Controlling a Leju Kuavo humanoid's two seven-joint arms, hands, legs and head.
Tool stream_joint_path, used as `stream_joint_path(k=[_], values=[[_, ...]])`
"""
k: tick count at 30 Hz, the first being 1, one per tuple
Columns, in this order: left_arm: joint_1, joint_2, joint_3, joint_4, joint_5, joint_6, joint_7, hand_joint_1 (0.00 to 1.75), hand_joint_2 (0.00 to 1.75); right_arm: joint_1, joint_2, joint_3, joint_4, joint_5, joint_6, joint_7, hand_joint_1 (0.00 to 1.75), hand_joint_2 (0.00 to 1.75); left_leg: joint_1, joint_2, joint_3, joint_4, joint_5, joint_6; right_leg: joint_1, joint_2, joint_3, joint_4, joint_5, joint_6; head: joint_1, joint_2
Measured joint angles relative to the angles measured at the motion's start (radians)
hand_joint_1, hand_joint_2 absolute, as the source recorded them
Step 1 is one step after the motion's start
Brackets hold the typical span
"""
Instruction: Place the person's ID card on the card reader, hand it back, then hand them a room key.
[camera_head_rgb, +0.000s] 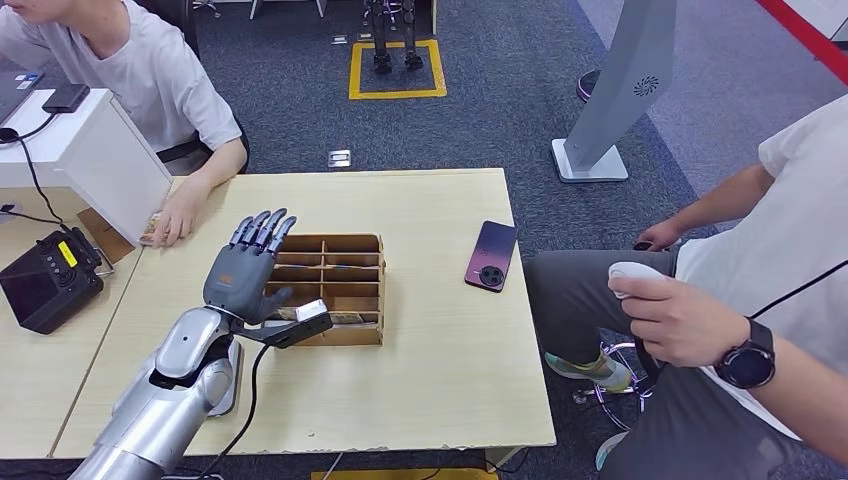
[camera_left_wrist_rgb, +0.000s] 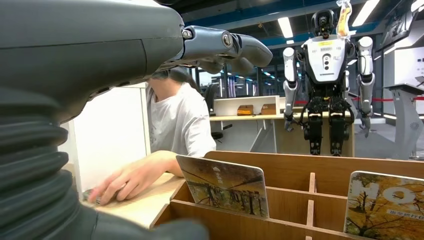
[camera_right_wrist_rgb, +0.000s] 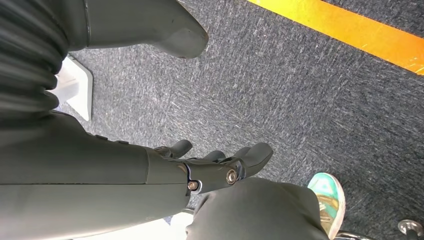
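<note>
**A:** Start from the left. What is there?

**B:** A boxy black device with a yellow label (camera_head_rgb: 40, 283) sits on the side desk; I take it for the card reader but cannot be sure. Next, the seated person's hand (camera_head_rgb: 180, 212) lies flat on the pale wooden table (camera_head_rgb: 420, 380), near its far left corner. A thin card-like edge seems to peek out from under it, possibly the ID card, but it is too small to confirm.

**A:** And the robot's left hand?

**B:** The silver-armed left hand (camera_head_rgb: 245, 270) hovers just beside the left wall of the brown wooden divided box (camera_head_rgb: 382, 290), fingers stretched out and apart, holding nothing. The printed room-key cards with autumn-tree pictures (camera_left_wrist_rgb: 223, 186) stand upright in the box's compartments.

**A:** So which step is it?

**B:** My guess is the reach, either towards the person's card or a key. For a key, come down over one compartment, pinch the card's top edge between thumb and finger, and lift straight up so the dividers don't snag it.

**A:** Further right?

**B:** A dark maroon smartphone (camera_head_rgb: 491, 256) lies flat, well apart from the box; leave it alone. The grey right hand (camera_right_wrist_rgb: 215, 170) hangs towards the carpet, fingers loosely extended and holding nothing.
</note>
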Motion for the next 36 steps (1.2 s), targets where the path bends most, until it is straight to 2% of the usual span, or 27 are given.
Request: stream_joint_path(k=[32, 33, 36], values=[[0.000, 0.003, 0.000, 0.003, 0.039, -0.008, -0.018, 1.75, 1.75, -0.002, 0.004, 0.008, 0.004, 0.000, -0.003, -0.015, 0.00, 1.75, 0.000, 0.000, 0.000, 0.000, 0.000, 0.000, 0.000, 0.000, 0.000, 0.000, 0.000, 0.000, 0.000, 0.000], [0.000, 0.003, 0.000, 0.003, 0.040, -0.008, -0.019, 1.51, 1.75, -0.002, 0.004, 0.008, 0.004, 0.000, -0.003, -0.015, 0.00, 1.75, 0.000, 0.000, 0.000, 0.000, 0.000, 0.000, 0.000, 0.000, 0.000, 0.000, 0.000, 0.000, 0.000, 0.000], [0.001, 0.003, 0.000, 0.003, 0.040, -0.008, -0.020, 0.21, 1.75, -0.002, 0.004, 0.008, 0.004, 0.000, -0.003, -0.016, 0.00, 1.75, 0.000, 0.000, 0.000, 0.000, 0.000, 0.000, 0.000, 0.000, 0.000, 0.000, 0.000, 0.000, 0.000, 0.000]])
